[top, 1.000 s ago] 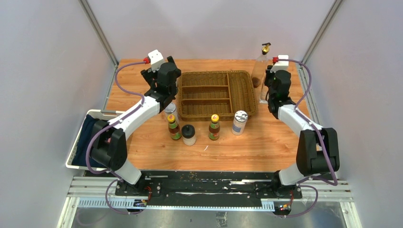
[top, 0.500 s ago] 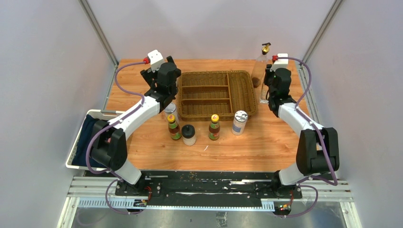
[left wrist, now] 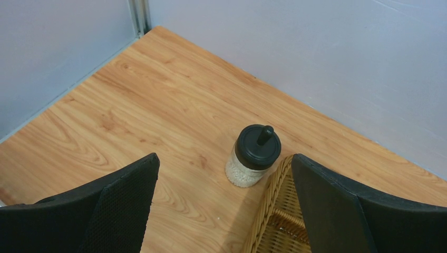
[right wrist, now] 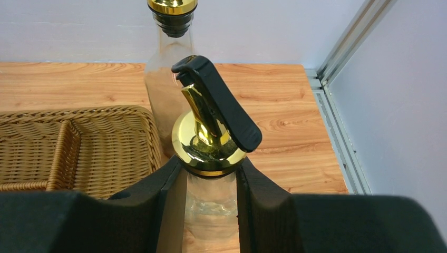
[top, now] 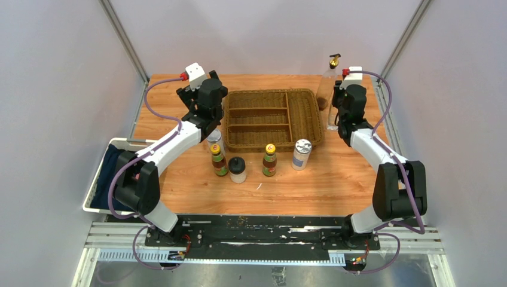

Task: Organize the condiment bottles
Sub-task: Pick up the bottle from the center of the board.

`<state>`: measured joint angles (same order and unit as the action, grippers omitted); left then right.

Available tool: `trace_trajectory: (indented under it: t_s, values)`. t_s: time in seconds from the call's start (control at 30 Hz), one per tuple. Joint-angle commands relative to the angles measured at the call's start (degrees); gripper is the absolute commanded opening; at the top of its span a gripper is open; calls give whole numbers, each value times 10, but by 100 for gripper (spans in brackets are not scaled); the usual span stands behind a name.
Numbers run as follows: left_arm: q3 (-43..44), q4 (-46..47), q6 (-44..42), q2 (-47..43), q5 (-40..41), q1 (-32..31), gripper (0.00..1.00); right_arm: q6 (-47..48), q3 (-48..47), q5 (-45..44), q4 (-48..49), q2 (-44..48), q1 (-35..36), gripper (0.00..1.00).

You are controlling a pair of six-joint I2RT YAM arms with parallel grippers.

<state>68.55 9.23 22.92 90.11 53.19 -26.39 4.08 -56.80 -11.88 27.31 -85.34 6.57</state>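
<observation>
Sauce bottles point(top: 219, 160) — two — one black-lidded jar point(top: 237, 170) and two shakers point(top: 302, 154) stand mid-frame, top view. Left wrist: left fingers point(left wrist: 126, 205) spread, second jar point(left wrist: 253, 162) centre. Right wrist: right fingers point(right wrist: 263, 211) pinch one cruet point(right wrist: 210, 153) — another cruet point(right wrist: 167, 79) above.

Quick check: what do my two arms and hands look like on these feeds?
The left arm and right arm match: white links, black joints, a purple cable looping outside. Each wrist carries a white box with a red plug. The left hand and right hand have broad black fingers; the left's show a mesh texture.
</observation>
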Motion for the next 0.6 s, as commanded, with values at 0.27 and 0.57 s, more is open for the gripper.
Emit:
trace_trajectory:
  t_s: [0.27, 0.57]
  values:
    - [-3, 14, 0, 5, 31, -4, 100, -3, -41, 5, 36, 19, -8, 0]
    - [0, 14, -5, 7, 33, -4, 100, -4, -54, 8, 38, 21, -9, 0]
